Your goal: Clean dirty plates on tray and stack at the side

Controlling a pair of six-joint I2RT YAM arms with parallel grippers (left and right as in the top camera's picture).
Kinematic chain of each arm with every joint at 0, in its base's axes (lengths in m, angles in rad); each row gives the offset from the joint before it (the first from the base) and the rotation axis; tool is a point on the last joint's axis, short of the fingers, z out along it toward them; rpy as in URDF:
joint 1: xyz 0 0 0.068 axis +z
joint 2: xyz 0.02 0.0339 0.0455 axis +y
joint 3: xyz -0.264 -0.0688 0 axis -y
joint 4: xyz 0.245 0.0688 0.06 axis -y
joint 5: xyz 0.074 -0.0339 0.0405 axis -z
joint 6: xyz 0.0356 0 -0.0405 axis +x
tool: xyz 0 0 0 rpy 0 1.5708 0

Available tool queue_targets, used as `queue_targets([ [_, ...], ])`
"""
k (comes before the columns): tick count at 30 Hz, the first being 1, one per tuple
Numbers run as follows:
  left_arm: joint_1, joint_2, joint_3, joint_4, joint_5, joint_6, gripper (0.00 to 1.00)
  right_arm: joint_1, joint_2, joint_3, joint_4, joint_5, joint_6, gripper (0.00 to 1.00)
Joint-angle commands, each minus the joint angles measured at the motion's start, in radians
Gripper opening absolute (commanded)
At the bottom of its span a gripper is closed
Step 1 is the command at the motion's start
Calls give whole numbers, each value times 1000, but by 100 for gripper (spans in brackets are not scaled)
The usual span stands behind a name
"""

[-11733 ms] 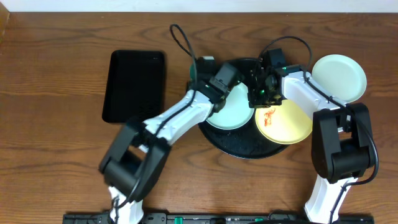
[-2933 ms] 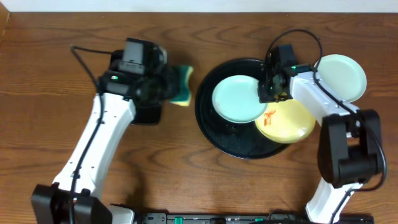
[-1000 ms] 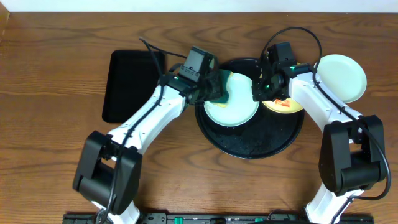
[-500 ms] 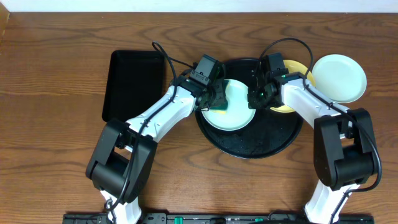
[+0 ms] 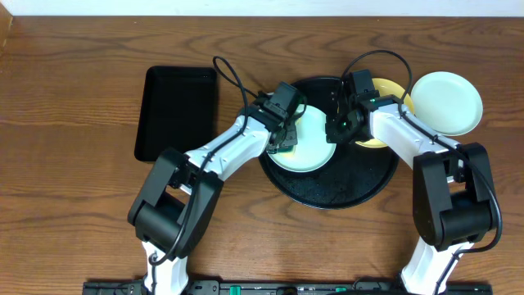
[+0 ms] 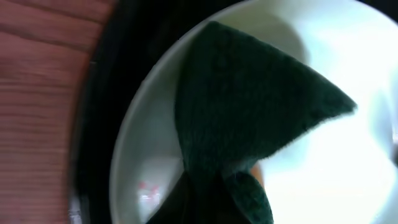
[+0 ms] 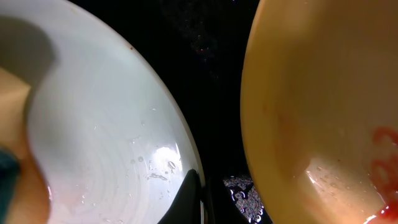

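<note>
A pale mint plate lies on the left half of the round black tray. My left gripper is shut on a dark green sponge and presses it onto this plate. A faint red smear shows near the rim. My right gripper is shut on the same plate's right rim, one black finger lying over the edge. A yellow plate with a red smear sits beside it at the tray's upper right. A second mint plate rests on the table, off the tray.
A rectangular black tray lies on the wooden table to the left. Both arms cross above the round tray's upper half, and cables loop over the back of the table.
The left gripper has carried the sponge further right onto the mint plate. The right gripper keeps its pinch on the rim. The yellow plate has shifted slightly toward the back.
</note>
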Motion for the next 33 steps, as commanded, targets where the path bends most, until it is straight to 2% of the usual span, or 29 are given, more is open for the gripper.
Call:
queue_targets([
  [1, 27, 25, -10, -35, -275, 29, 8, 14, 31, -10, -5, 0, 15, 1],
  [6, 27, 4, -10, -27, -348, 37, 7, 14, 31, -10, -6, 0, 15, 1],
  [17, 27, -153, -3, 36, -351, 46, 8, 15, 31, -10, -10, 0, 15, 1],
  [20, 27, -169, -3, 39, -257, 46, 8, 15, 31, -10, -9, 0, 16, 1],
  [25, 27, -164, -3, 52, 67, 42, 8, 15, 32, -10, -8, 0, 16, 1],
  [27, 27, -158, -4, 63, 154, 42, 8, 15, 31, -10, -8, 0, 16, 1],
  [33, 25, -97, -5, 84, 160, 90, 7, 15, 31, -10, -10, -1, 16, 1],
])
